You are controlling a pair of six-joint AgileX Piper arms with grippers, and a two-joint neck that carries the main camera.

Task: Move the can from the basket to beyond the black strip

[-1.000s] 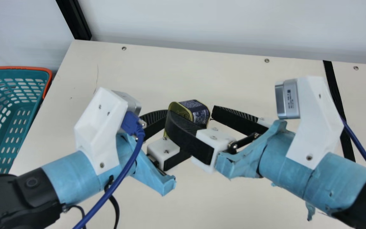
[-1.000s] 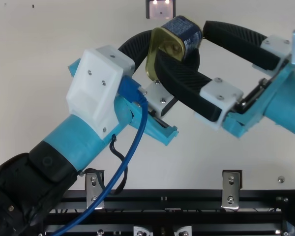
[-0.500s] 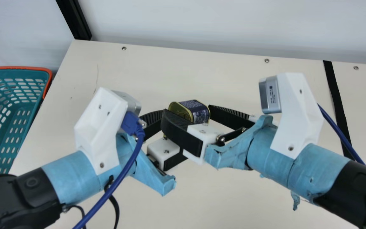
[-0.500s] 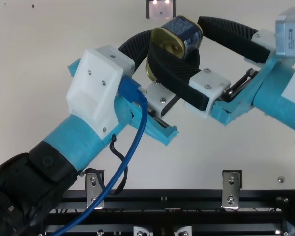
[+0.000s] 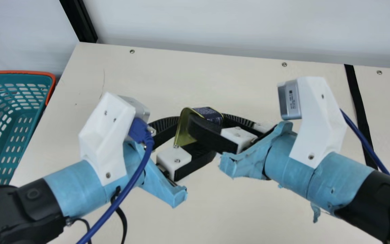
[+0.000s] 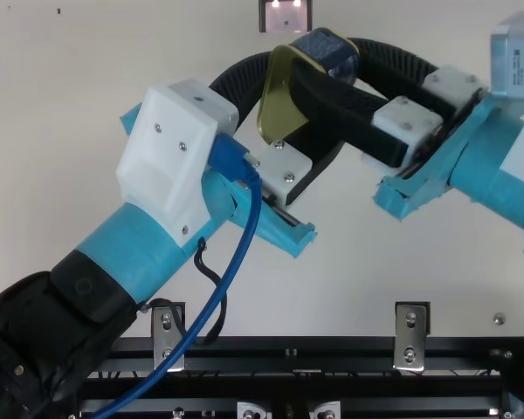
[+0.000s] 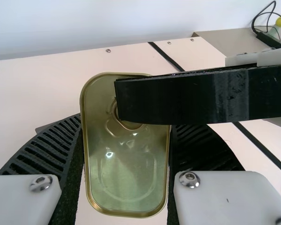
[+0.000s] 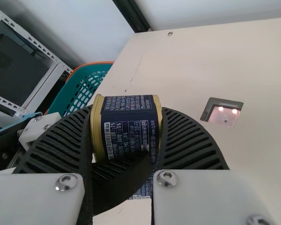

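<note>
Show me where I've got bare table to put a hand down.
The table is bare from the can to the back edge, between the basket and the left gripper, in front between the arms, and beyond the black strip. Crowded around the can: left and right gripper both clamp it.

The can (image 7: pixel 124 187) is a squat block with rounded corners, its bare metal gold-green at the stamped end and brighter gold along the rims. A dark blue label printed in pale lettering wraps its sides. It is held up over the worktop (image 5: pixel 215 81), lying sideways, the long side of its end face running upright. The basket (image 5: pixel 19 72), teal, slotted and orange-rimmed, sits beside the worktop's left edge. The black strip (image 5: pixel 357 98) crosses the worktop's right part from the far edge, well apart from the can.
</note>
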